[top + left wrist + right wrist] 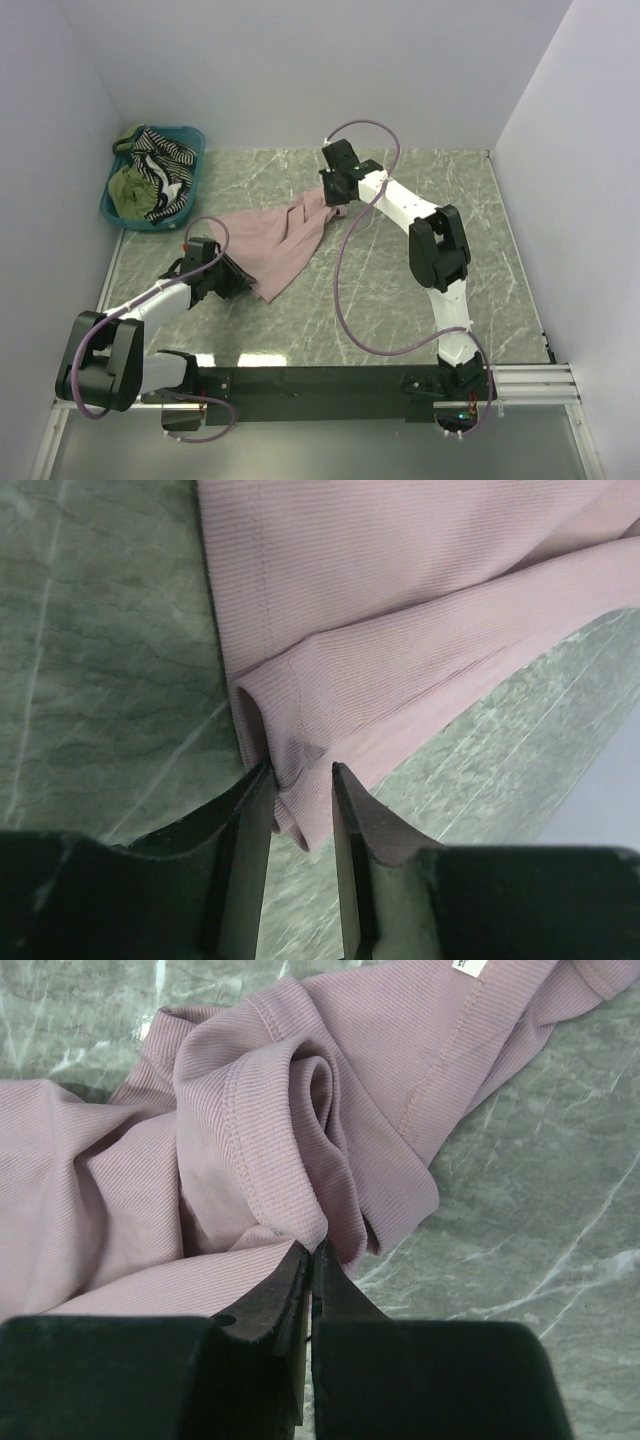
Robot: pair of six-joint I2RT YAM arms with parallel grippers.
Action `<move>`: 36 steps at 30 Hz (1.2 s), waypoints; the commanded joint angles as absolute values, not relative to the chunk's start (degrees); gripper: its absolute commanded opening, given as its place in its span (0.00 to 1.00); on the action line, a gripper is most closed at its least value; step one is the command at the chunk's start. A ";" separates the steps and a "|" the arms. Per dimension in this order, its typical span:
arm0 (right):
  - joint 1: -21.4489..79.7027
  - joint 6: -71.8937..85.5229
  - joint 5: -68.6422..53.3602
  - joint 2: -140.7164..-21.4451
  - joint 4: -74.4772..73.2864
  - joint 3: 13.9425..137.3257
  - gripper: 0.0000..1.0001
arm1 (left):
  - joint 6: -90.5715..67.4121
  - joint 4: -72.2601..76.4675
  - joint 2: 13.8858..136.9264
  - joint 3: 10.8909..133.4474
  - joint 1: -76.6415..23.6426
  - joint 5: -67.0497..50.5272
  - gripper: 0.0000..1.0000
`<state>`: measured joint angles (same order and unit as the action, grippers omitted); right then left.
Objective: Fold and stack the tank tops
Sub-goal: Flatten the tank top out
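Wrist views: left end effector (300,773) still open around edge of pink tank top, right end effector (311,1248) pinches it; basket (106,211) only overhead.

No legible text, white tag (468,966) on pink tank top (250,1110) — print unreadable

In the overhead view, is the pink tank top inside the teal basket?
No, the pink tank top lies spread on the marble table, to the right of the teal basket.

One pink tank top (275,240), one teal basket (196,135), two arms (150,300) (432,245)
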<state>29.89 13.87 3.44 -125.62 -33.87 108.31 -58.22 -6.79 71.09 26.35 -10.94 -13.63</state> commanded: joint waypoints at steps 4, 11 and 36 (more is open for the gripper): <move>29.18 14.06 3.43 -123.40 -32.34 107.84 0.00 | -59.24 -3.69 71.72 26.89 -12.04 -12.57 0.34; 28.92 14.15 3.16 -123.31 -32.34 107.93 0.00 | -59.41 -3.52 72.33 26.98 -12.57 -11.60 0.30; 25.58 17.84 2.98 -111.98 -28.83 100.91 0.00 | -54.06 -13.00 61.71 41.11 -12.74 -8.70 0.01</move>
